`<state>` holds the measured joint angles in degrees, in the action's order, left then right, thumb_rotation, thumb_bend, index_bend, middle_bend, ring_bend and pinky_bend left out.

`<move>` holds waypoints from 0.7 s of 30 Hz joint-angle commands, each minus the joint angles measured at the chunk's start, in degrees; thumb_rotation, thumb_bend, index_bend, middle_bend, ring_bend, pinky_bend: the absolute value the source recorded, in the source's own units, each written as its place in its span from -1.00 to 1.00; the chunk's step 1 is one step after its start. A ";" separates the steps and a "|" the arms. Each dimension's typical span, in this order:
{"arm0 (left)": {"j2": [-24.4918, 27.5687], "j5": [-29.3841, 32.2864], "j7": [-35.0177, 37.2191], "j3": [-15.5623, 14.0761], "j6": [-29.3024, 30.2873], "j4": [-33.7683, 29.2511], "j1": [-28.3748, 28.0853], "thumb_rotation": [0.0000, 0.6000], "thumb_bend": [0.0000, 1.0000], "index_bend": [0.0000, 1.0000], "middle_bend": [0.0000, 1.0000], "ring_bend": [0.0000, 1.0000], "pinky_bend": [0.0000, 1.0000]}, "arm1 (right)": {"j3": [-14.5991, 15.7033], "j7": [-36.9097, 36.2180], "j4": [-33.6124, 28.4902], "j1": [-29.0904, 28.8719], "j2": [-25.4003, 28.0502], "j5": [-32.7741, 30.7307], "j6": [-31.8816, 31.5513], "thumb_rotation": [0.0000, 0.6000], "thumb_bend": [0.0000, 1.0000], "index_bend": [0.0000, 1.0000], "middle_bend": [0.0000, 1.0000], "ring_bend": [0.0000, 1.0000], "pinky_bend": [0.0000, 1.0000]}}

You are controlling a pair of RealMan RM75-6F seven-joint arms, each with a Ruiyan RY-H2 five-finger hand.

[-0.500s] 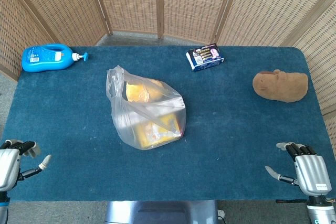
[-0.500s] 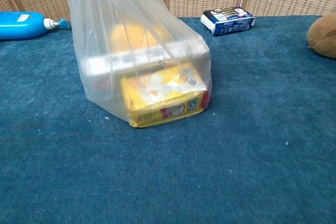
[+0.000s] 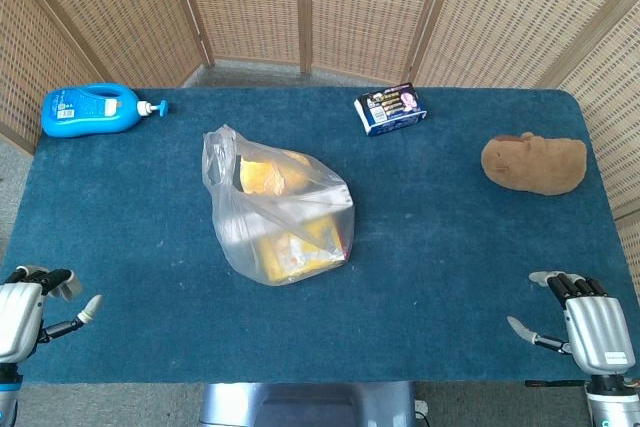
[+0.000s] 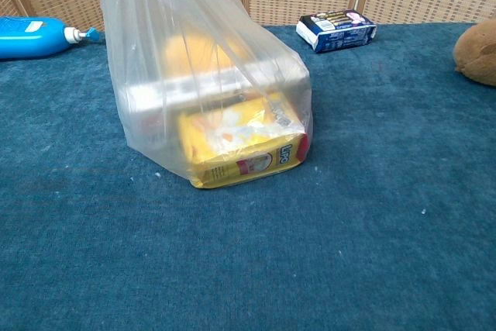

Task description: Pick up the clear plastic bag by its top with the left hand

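Observation:
The clear plastic bag point(image 3: 275, 212) stands on the blue table left of centre, with yellow packages showing through it. Its gathered top point(image 3: 221, 145) sticks up at the bag's far left. In the chest view the bag point(image 4: 201, 75) fills the upper left and its top runs out of frame. My left hand point(image 3: 25, 315) is at the table's near left corner, fingers apart and holding nothing, far from the bag. At the near right corner my right hand point(image 3: 585, 325) is likewise spread and holds nothing. Neither hand shows in the chest view.
A blue pump bottle point(image 3: 92, 110) lies at the far left. A small dark-and-white box point(image 3: 391, 109) sits at the far middle. A brown plush toy point(image 3: 534, 163) rests at the right. Wicker screens point(image 3: 300, 7) stand behind the table.
Both hands have stayed where they were. The bag and other objects have not moved.

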<state>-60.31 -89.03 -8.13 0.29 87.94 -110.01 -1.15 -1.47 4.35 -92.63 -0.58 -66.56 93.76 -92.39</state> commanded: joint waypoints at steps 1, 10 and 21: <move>0.49 0.66 3.52 0.66 -0.22 -0.67 -0.38 -0.70 -0.51 0.14 0.25 0.14 -0.35 | 0.02 0.02 -0.09 0.15 -0.03 0.17 -0.29 -0.09 -0.56 -0.32 -0.18 -0.22 -0.30; 5.72 10.09 29.86 6.44 -10.28 -7.34 -6.04 -0.72 -0.51 0.14 0.25 0.14 -0.22 | -0.13 -0.10 -0.32 0.34 0.20 0.23 -0.74 -0.08 -0.57 -0.32 -0.18 -0.23 -0.30; 12.94 17.61 58.72 15.42 -30.48 -9.86 -17.08 -0.72 -0.51 0.14 0.25 0.14 -0.14 | -0.27 -1.05 0.65 1.05 0.24 -0.80 -1.20 -0.09 -0.57 -0.32 -0.18 -0.23 -0.30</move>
<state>-50.21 -74.18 42.97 12.12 64.22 -118.40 -13.87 -1.72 3.32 -92.00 0.45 -66.34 92.98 -93.56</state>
